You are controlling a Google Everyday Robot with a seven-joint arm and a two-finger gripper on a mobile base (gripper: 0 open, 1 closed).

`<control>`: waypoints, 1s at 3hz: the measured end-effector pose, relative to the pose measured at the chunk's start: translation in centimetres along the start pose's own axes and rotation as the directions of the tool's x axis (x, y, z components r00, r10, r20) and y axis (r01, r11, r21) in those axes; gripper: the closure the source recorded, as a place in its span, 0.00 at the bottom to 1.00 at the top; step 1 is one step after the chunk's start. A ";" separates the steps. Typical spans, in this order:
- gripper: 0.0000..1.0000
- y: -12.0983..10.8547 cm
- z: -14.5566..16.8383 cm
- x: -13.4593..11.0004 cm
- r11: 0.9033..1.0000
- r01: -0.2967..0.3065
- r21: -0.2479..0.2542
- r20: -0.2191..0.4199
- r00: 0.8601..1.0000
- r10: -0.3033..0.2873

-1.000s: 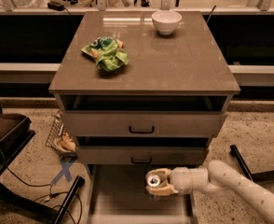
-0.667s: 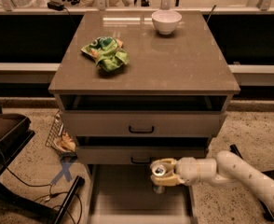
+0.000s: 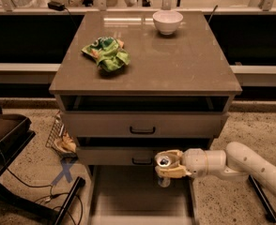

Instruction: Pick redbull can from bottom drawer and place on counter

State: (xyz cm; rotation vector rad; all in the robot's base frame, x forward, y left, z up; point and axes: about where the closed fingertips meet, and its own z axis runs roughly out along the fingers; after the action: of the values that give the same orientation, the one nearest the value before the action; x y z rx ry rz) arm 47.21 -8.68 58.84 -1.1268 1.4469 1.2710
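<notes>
The redbull can [image 3: 164,162] stands upright, silvery top up, held between the cream fingers of my gripper [image 3: 168,163]. The gripper is shut on it, above the right side of the open bottom drawer [image 3: 128,196] and just in front of the middle drawer's handle. My white arm [image 3: 236,163] reaches in from the right. The brown-grey counter [image 3: 175,60] lies well above and behind the can.
A white bowl [image 3: 167,21] sits at the counter's back right, and a crumpled green chip bag [image 3: 106,53] on its left. The two upper drawers [image 3: 142,124] have black handles. A dark chair [image 3: 6,139] and cables stand on the floor at left.
My gripper has lifted the can upward and slightly right, from low over the drawer floor to the height of the middle drawer's front.
</notes>
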 end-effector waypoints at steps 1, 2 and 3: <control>1.00 2.3 -0.3 -2.9 0.999 0.002 0.038 0.009 1.000 -0.002; 1.00 4.7 -1.8 -8.7 0.991 0.005 0.137 0.026 1.000 -0.009; 1.00 4.5 -4.7 -15.6 0.967 0.027 0.252 0.059 0.997 -0.043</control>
State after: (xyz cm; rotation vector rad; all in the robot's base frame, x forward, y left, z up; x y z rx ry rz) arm 45.69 -11.84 75.36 -0.9292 1.4858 1.0552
